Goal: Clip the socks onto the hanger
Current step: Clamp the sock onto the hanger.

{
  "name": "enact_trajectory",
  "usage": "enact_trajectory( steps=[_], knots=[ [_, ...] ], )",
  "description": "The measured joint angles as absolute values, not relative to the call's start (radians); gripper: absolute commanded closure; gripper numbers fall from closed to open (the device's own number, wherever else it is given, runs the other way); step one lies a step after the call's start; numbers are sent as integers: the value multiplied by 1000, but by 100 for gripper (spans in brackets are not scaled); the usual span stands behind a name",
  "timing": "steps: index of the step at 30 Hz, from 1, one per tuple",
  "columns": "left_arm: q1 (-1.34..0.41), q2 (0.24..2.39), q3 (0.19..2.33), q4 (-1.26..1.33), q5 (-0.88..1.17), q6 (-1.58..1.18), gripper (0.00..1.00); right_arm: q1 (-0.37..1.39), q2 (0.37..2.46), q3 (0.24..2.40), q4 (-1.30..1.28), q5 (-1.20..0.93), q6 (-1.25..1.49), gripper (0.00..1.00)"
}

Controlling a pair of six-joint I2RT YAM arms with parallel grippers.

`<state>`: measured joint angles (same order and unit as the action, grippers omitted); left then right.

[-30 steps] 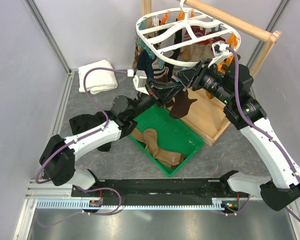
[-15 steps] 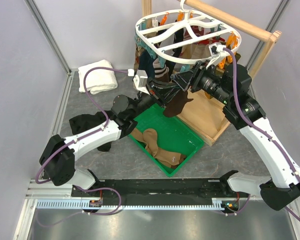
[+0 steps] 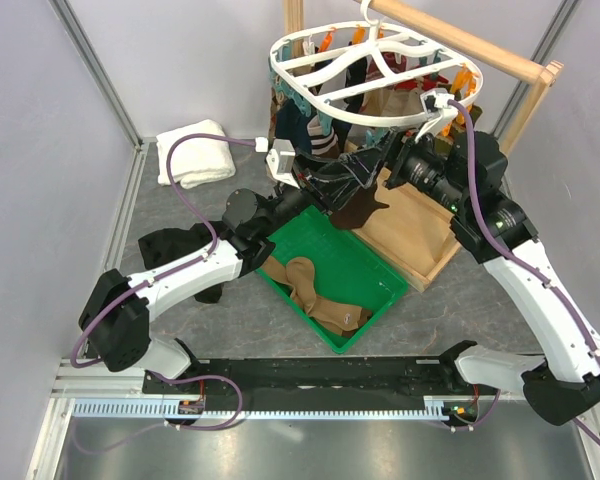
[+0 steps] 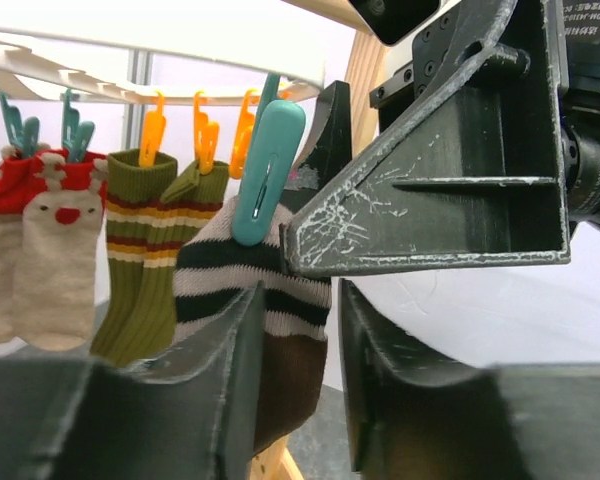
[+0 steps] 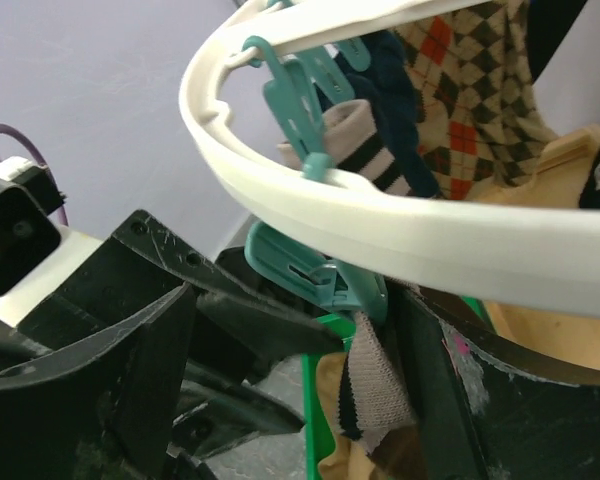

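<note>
Striped brown sock [image 4: 270, 300] now hangs from a teal clip [image 4: 268, 170] on the hanger [image 3: 378, 55], upper centre of the overhead view, with other socks [image 4: 140, 250] clipped alongside.
Right gripper [image 5: 300, 315] spread wide either side of that clip, grasping nothing.
Left gripper [image 4: 298, 335] jaws parted, sock toe in the gap; probably no contact, view tight.
Tan socks [image 3: 320, 295] left in the green bin [image 3: 375, 270], centre frame.

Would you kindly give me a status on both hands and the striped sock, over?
Left hand open beside the striped sock. Right hand open around the teal clip. That clip, on the hanger, holds the striped sock. Nothing seen blocking.
</note>
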<state>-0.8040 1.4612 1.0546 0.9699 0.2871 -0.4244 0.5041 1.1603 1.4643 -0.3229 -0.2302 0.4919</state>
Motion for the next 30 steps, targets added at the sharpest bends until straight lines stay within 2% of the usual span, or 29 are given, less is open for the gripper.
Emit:
enact_trajectory(
  steps=[5, 8, 20, 30],
  knots=[
    [-800, 1460, 1055, 969, 272, -419, 23, 504, 1147, 1498, -392, -147, 424, 9],
    [-793, 1453, 1049, 966, 262, -418, 18, 504, 1127, 1528, -445, -88, 377, 9],
    [-767, 1439, 1045, 855, 135, -343, 20, 504, 1039, 1649, -577, 107, 204, 7],
    [-739, 1591, 1170, 696, -27, -296, 28, 504, 1026, 1665, -626, 273, 120, 7]
  ],
)
